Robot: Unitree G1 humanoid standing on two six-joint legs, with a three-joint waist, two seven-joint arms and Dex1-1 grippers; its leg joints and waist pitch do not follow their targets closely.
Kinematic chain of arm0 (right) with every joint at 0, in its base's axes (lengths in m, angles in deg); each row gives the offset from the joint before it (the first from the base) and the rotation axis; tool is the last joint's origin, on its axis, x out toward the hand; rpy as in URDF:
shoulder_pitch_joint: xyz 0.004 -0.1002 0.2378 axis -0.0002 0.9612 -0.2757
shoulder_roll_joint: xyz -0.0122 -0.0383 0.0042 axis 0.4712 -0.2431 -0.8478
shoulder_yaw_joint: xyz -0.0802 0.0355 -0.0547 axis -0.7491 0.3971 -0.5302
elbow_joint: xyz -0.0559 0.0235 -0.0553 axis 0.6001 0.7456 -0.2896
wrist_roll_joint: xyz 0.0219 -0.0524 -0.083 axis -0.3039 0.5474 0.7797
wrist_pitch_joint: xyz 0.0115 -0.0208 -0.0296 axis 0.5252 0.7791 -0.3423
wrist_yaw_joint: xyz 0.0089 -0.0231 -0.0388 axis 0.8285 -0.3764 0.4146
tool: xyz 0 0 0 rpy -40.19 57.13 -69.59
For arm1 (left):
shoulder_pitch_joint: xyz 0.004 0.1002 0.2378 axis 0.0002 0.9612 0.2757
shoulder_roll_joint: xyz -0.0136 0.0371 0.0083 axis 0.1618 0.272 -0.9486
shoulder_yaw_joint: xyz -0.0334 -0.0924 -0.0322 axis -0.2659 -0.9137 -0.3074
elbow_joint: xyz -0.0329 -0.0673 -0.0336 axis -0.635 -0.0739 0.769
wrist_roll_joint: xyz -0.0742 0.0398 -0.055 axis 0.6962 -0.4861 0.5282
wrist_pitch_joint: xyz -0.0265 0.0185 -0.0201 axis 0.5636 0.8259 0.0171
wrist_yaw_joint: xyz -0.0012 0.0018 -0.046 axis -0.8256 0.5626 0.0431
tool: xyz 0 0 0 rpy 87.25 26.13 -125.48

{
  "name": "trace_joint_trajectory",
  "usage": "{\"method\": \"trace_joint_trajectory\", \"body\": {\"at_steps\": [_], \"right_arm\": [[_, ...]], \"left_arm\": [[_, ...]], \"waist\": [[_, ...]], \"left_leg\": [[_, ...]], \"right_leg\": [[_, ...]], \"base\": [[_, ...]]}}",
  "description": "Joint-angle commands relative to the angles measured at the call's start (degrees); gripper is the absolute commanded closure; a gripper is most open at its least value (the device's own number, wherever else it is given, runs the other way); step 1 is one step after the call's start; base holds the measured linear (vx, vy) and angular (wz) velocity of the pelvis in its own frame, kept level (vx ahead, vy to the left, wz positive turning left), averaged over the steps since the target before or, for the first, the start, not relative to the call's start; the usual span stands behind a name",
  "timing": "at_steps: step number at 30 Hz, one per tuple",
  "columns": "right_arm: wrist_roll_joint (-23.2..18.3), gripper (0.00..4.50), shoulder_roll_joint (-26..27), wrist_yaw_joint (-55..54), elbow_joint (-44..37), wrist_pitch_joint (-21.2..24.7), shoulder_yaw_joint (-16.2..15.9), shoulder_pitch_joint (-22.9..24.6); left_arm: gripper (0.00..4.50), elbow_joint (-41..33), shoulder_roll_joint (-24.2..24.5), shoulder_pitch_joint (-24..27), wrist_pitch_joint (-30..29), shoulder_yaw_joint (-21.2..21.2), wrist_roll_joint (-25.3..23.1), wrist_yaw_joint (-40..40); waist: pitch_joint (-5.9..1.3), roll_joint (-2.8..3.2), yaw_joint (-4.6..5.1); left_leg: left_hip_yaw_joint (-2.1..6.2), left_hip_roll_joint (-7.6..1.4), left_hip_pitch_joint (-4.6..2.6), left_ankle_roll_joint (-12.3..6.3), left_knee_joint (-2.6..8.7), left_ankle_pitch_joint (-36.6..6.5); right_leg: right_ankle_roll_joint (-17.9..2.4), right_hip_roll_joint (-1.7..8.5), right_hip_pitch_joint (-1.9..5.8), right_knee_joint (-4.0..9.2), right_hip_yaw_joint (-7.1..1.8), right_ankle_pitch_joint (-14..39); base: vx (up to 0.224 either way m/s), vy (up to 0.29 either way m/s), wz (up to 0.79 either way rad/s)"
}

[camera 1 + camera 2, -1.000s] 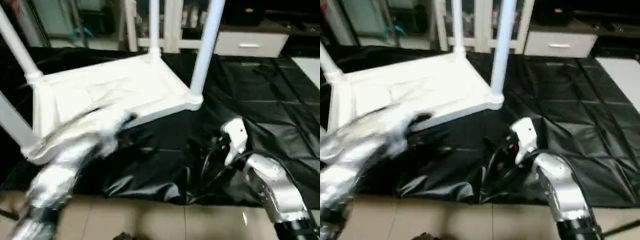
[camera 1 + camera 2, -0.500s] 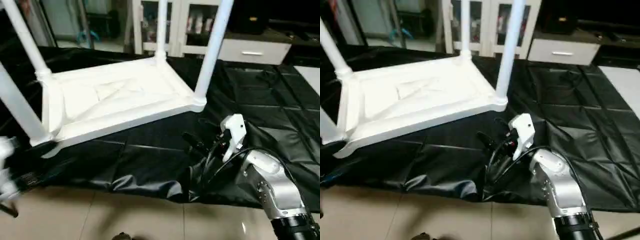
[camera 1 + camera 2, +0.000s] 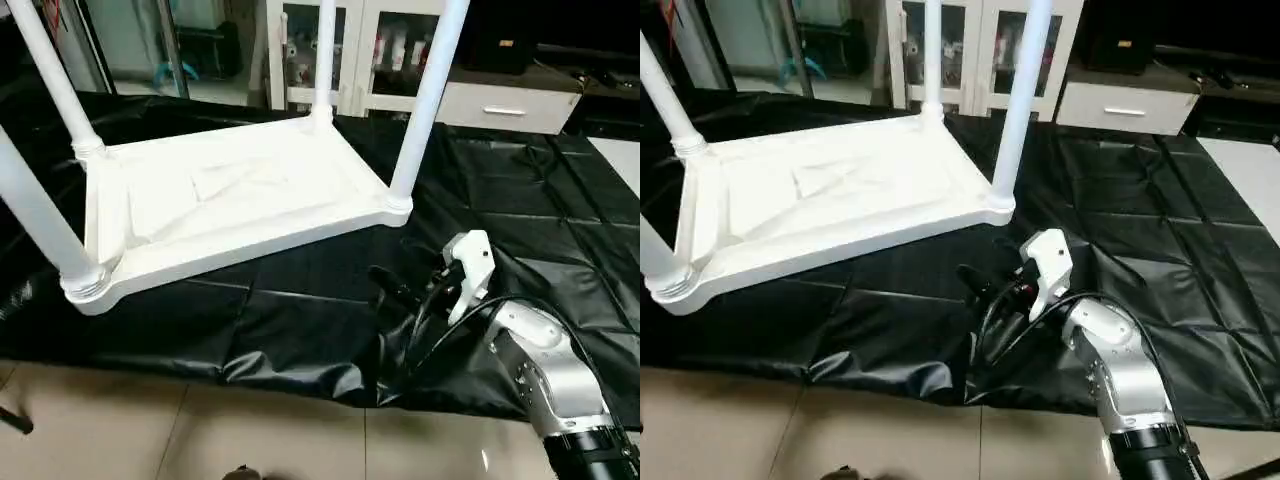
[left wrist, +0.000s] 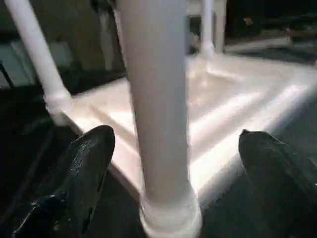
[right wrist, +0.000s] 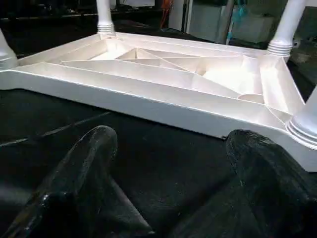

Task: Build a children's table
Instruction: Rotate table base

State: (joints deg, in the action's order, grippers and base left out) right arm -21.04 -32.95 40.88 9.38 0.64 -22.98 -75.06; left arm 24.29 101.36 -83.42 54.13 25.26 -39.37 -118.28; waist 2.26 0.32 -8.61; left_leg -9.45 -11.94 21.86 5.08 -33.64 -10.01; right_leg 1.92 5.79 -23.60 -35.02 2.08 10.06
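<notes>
The children's table lies upside down on the black-draped worktable, its ribbed white top facing up. Legs stand in its corner sockets: a near-left leg, a far-left leg, a back leg and a near-right leg. My right gripper hovers low over the drape, just in front of the near-right corner, open and holding nothing; its fingers frame the top's rim. My left gripper is open, and a leg stands ahead of its fingers, not between them.
The black drape hangs crumpled over the worktable's front edge, with tiled floor below. White cabinets and a drawer unit stand behind. Cables run along my right forearm.
My left arm, a second ago reaching across the table's near edge, has drawn back to the left and out of the eye views. The right arm has barely moved; the camera shifted slightly.
</notes>
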Motion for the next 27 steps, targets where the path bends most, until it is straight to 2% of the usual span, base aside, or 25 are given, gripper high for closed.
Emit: {"method": "trace_joint_trajectory", "body": {"at_steps": [1, 2, 3, 5, 6, 7, 9, 10, 11, 12, 14, 17, 18, 19, 20, 21, 22, 24, 25, 26, 27], "right_arm": [[-0.1, 0.63, 0.6, -0.3, -0.3, -0.5, -0.2, -0.6], [-0.2, 0.63, 0.8, -0.2, -0.6, -0.5, -0.3, -0.5], [-0.8, 0.63, 1.3, 0.0, -1.7, 0.1, -0.7, -0.3], [-3.5, 0.63, 2.1, 2.1, -5.1, 2.2, -1.8, 0.8], [-7.5, 0.63, 2.1, 6.0, -10.0, 5.9, -4.0, 2.4], [-8.5, 0.63, 1.9, 7.1, -11.2, 6.9, -4.7, 2.8], [-10.1, 0.63, 1.1, 9.1, -13.5, 8.5, -6.1, 3.7], [-12.0, 0.63, 0.2, 11.0, -16.1, 10.7, -7.4, 4.6], [-12.2, 0.63, 0.0, 11.3, -16.6, 11.0, -7.6, 4.8], [-12.3, 0.63, -0.2, 11.5, -16.8, 11.2, -7.8, 4.9], [-14.8, 0.63, -1.5, 13.2, -18.5, 13.9, -7.5, 5.6], [-17.2, 0.63, -4.2, 15.3, -20.2, 16.9, -6.6, 6.7], [-17.3, 0.63, -4.9, 14.8, -20.7, 17.4, -5.6, 7.1], [-17.3, 0.63, -4.9, 14.8, -20.7, 17.4, -5.5, 7.1], [-17.5, 0.63, -5.0, 14.5, -20.8, 17.6, -4.8, 7.2], [-17.8, 0.63, -5.2, 14.4, -21.0, 17.9, -4.7, 7.2], [-17.9, 0.63, -5.4, 14.3, -21.1, 18.0, -4.4, 7.3], [-18.1, 0.63, -6.0, 14.1, -21.4, 18.4, -3.9, 7.5], [-18.1, 0.63, -6.2, 14.0, -21.6, 18.5, -3.7, 7.6], [-18.1, 0.63, -6.3, 14.0, -21.7, 18.6, -3.6, 7.6], [-18.0, 0.63, -6.7, 13.4, -21.9, 18.5, -3.0, 7.7]], "left_arm": [[0.1, 1.9, -1.1, -3.9, 1.2, 2.8, -2.1, 1.9], [0.1, 2.5, -1.4, -5.2, 1.2, 3.4, -2.6, 2.3], [0.1, 4.1, -1.8, -7.1, 1.8, 4.4, -3.4, 2.9], [0.1, 7.3, -2.4, -10.2, 3.1, 6.2, -5.4, 4.6], [0.1, 10.1, -3.0, -13.1, 3.4, 7.5, -5.7, 4.4], [0.1, 10.7, -3.2, -13.7, 3.4, 7.7, -5.6, 4.1], [0.1, 11.2, -3.7, -14.7, 3.1, 8.2, -5.3, 3.6], [0.1, 12.1, -4.2, -16.1, 2.9, 8.8, -5.3, 3.3], [0.1, 12.3, -4.4, -16.4, 2.9, 8.9, -5.2, 3.2], [0.1, 12.4, -4.5, -16.6, 2.8, 9.0, -5.2, 3.1], [0.1, 11.7, -5.0, -17.1, 1.8, 9.7, -4.5, 2.2], [0.1, 7.4, -5.9, -16.4, -4.0, 12.5, -1.5, -2.2], [0.1, 4.4, -6.8, -16.4, -7.9, 15.0, 0.3, -4.6], [0.1, 4.3, -6.9, -16.4, -8.1, 15.1, 0.4, -4.7], [0.1, 2.3, -7.8, -16.8, -10.2, 18.1, 0.7, -6.3], [0.1, 2.1, -8.0, -17.0, -10.5, 18.7, 0.6, -6.7], [0.1, 1.0, -9.1, -17.5, -11.3, 20.9, 0.5, -7.6], [0.1, -0.6, -11.2, -18.9, -12.8, 24.7, 0.1, -8.9], [0.1, -1.0, -12.4, -19.8, -13.0, 26.6, -0.4, -9.4], [0.1, -1.0, -12.6, -19.9, -13.0, 26.9, -0.5, -9.5], [0.1, 0.1, -15.5, -22.1, -11.8, 29.6, -2.2, -10.1]], "waist": [[-3.09, 2.46, 0.07], [-3.08, 2.11, -0.07], [-3.1, 2.84, 0.07], [-3.15, 2.52, 0.2], [-3.18, 2.72, 0.5], [-3.35, 2.66, 0.15], [-3.39, 3.13, 0.3], [-3.4, 3.57, 0.23], [-3.44, 3.35, 0.19], [-3.55, 3.71, 0.11], [-3.28, 3.68, -0.05], [-3.05, 3.86, -0.6], [-2.91, 4.01, -0.71], [-2.91, 3.94, -0.88], [-2.78, 4.22, -1.11], [-2.6, 3.85, -1.25], [-2.51, 3.78, -1.35], [-2.5, 3.99, -1.55], [-2.52, 3.86, -1.94], [-2.52, 3.86, -1.94], [-2.55, 3.95, -1.74]], "left_leg": [[0.21, -0.47, -1.82, 3.37, 5.37, -26.8], [0.18, -0.46, -1.73, 3.32, 5.27, -26.1], [0.29, -0.4, -1.53, 3.57, 5.31, -25.9], [0.23, -0.33, -1.58, 3.45, 5.23, -25.5], [0.17, -0.18, -1.64, 2.98, 5.21, -26.0], [0.34, -0.24, -1.62, 2.73, 5.03, -25.0], [0.52, -0.46, -1.19, 2.75, 5.25, -23.9], [0.6, -0.45, -1.22, 2.88, 5.15, -23.6], [0.55, -0.42, -1.37, 2.82, 4.96, -23.2], [0.54, -0.43, -1.47, 2.89, 4.91, -23.2], [0.47, -0.47, -1.62, 3.23, 4.99, -25.0], [0.55, -0.63, -1.9, 3.78, 5.15, -27.8], [0.56, -0.67, -1.96, 4.18, 5.25, -29.0], [0.55, -0.76, -2.1, 4.36, 5.28, -29.3], [0.48, -0.72, -2.44, 4.5, 5.23, -30.5], [0.44, -0.66, -2.6, 4.37, 5.16, -31.4], [0.4, -0.62, -2.65, 4.31, 5.19, -31.7], [0.57, -0.53, -2.39, 4.22, 5.3, -31.3], [0.47, -0.54, -2.46, 4.01, 5.31, -30.6], [0.47, -0.54, -2.46, 4.01, 5.31, -30.6], [0.58, -0.37, -1.94, 3.95, 5.42, -29.4]], "right_leg": [[-10.0, 1.15, 1.11, 3.88, -1.21, 13.4], [-10.3, 1.24, 1.3, 3.69, -1.12, 12.5], [-10.4, 1.3, 1.54, 3.53, -1.12, 12.4], [-10.2, 1.3, 1.72, 3.59, -1.1, 11.9], [-9.8, 0.99, 2.03, 3.88, -1.01, 12.0], [-9.9, 1.14, 2.22, 3.49, -1.02, 11.0], [-10.6, 1.33, 2.47, 3.31, -1.0, 9.5], [-10.7, 1.27, 2.46, 3.22, -1.04, 9.1], [-11.1, 1.13, 2.38, 3.25, -1.11, 8.2], [-11.4, 1.19, 2.25, 3.16, -1.14, 7.9], [-11.8, 1.23, 2.13, 3.45, -1.21, 10.5], [-11.3, 1.39, 1.78, 3.89, -1.38, 15.4], [-11.2, 1.45, 1.63, 3.98, -1.48, 17.3], [-11.1, 1.5, 1.5, 4.11, -1.53, 18.1], [-11.0, 1.44, 1.0, 4.37, -1.66, 19.8], [-10.7, 1.39, 0.79, 4.74, -1.8, 21.6], [-10.4, 1.35, 0.73, 4.9, -1.88, 22.7], [-9.2, 1.45, 1.04, 4.97, -2.09, 25.1], [-8.2, 1.37, 0.84, 5.25, -2.38, 26.3], [-8.2, 1.37, 0.84, 5.25, -2.38, 26.3], [-7.2, 1.49, 1.28, 5.29, -2.35, 27.5]], "base": [[0.0, 0.0, 0.0], [0.0, 0.0, 0.0], [0.0, 0.0, 0.0], [0.0, 0.0, 0.0], [0.0, 0.0, 0.0], [0.0, 0.0, 0.0], [0.0, 0.0, 0.0], [0.0, 0.0, 0.0], [0.0, 0.0, 0.0], [0.0, 0.0, 0.0], [0.0, 0.0, 0.0], [0.0, 0.0, 0.0], [0.0, 0.0, 0.0], [0.0, 0.0, 0.0], [0.0, 0.0, 0.0], [0.0, 0.0, 0.0], [0.0, 0.0, 0.0], [0.0, 0.0, 0.0], [0.0, 0.0, 0.0], [0.0, 0.0, 0.0], [0.0, 0.0, 0.0]]}}
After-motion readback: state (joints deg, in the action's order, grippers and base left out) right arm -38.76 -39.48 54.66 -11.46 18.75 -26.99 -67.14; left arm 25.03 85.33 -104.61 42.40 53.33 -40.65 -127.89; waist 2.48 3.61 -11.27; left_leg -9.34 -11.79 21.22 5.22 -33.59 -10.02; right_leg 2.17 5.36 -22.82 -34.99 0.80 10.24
